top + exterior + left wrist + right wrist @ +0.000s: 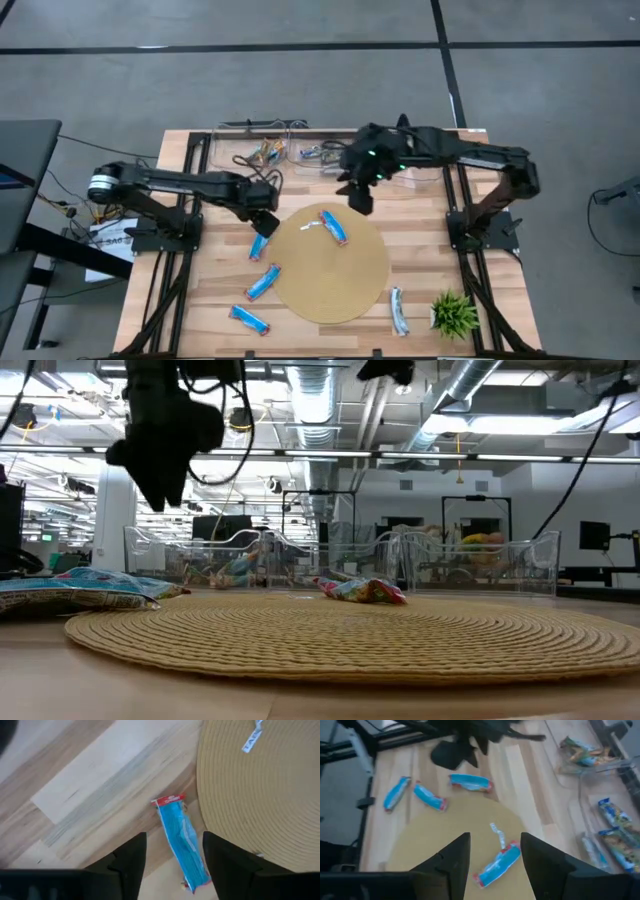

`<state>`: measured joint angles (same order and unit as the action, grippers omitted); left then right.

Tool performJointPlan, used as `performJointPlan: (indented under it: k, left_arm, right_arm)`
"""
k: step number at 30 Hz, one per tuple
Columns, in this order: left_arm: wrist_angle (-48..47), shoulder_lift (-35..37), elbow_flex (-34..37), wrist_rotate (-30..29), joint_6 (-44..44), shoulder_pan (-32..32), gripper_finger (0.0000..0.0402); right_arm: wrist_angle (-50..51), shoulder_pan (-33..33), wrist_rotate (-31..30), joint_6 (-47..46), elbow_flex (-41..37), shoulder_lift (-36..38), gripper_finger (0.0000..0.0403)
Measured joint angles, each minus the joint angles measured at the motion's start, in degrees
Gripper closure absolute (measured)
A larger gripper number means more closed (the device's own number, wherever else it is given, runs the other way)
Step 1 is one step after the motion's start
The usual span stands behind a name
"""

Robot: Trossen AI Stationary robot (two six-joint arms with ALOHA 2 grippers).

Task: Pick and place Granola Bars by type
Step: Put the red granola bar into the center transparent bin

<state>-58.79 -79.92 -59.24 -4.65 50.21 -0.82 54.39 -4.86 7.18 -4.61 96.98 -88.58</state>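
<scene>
Left wrist view: my left fingers (172,857) are spread wide over a blue bar (181,838) lying flat on the table (90,795), just beside the mat (260,795) rim. Nothing held. Right fingers (492,855) also wide and empty, hovering above the mat over another blue bar (497,862) with a torn white scrap (497,834) next to it.

Risks, my guess: the left bar sits slanted between my fingers, so closing could pinch one end and spin it, or a fingertip could catch the mat edge on the way down. Wrapper is slick and flat, so it could slide out. On the right, I might grab the scrap together with the bar. Both arms are close over the mat's back edge in the high view; left gripper (262,222) and right gripper (360,195) could bump if both go in together.

Other bars: two blue ones on the table left of the mat (262,285), a silvery one (399,311) near the plant (455,313). Clear bins (300,150) at the table's back already hold some mixed bars.

Surface: pale wood planks, round woven mat in the centre, black frame rails at both sides. Room: grey floor with dark lines, and in the low view an open workshop with ducts and ceiling lights behind.
</scene>
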Motion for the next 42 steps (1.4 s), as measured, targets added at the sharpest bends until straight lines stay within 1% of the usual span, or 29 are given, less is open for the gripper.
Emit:
performJointPlan:
  k: [6, 9, 12, 15, 17, 20, 24, 27, 29, 32, 35, 38, 42]
  left_arm:
    - [4.4, -4.4, 0.0, 0.0, 0.9, 2.0, 0.0194]
    - [4.5, -5.5, 0.0, 1.0, 2.9, 2.3, 0.0193]
    - [2.7, -5.6, 0.2, 1.7, 5.0, 2.3, 0.0193]
    - [3.0, -5.6, 1.9, 2.6, 7.4, 2.3, 0.0193]
    - [3.5, -5.6, 3.8, 5.0, 8.7, 2.3, 0.0193]
    - [6.5, -6.5, 7.4, 8.4, 10.6, 2.8, 0.0193]
    - [11.0, -7.2, 9.5, 8.5, 11.6, 3.7, 0.0193]
    - [13.8, -8.4, 9.8, 8.6, 12.2, 4.1, 0.0193]
    - [14.1, -10.3, 9.8, 9.2, 12.6, 4.4, 0.0193]
    - [14.3, -12.9, 9.9, 10.9, 12.7, 5.1, 0.0193]
    - [15.2, -14.7, 9.8, 11.3, 13.0, 5.9, 0.0194]
    - [15.6, -14.9, 9.7, 10.3, 14.1, 6.5, 0.0207]
    - [15.7, -14.5, 9.2, 9.3, 14.8, 6.6, 0.0252]
  right_arm:
    - [-13.8, 2.9, -1.6, -6.8, -20.1, 14.8, 0.0241]
    - [-18.0, 3.5, -1.6, -10.8, -28.7, 21.1, 0.0243]
    - [-20.9, 4.4, -1.9, -13.5, -34.9, 25.9, 0.0246]
    - [-21.9, 5.6, -3.2, -14.9, -38.8, 29.0, 0.0248]
    - [-22.5, 6.5, -4.2, -14.9, -40.2, 30.5, 0.0250]
    - [-21.7, 7.7, -5.3, -14.9, -41.2, 32.1, 0.0251]
    - [-21.1, 8.9, -7.2, -14.5, -41.3, 33.0, 0.0249]
    - [-19.2, 9.1, -7.3, -14.5, -41.3, 33.3, 0.0251]
    - [-17.4, 9.0, -7.3, -14.5, -41.3, 33.3, 0.0253]
    - [-17.5, 9.0, -7.3, -14.5, -41.3, 33.3, 0.0256]
    - [-17.5, 9.0, -7.3, -14.5, -41.3, 33.3, 0.0260]
    - [-17.6, 9.0, -7.3, -14.5, -41.3, 33.3, 0.0264]
    - [-17.6, 9.0, -7.3, -14.5, -41.3, 33.3, 0.0269]
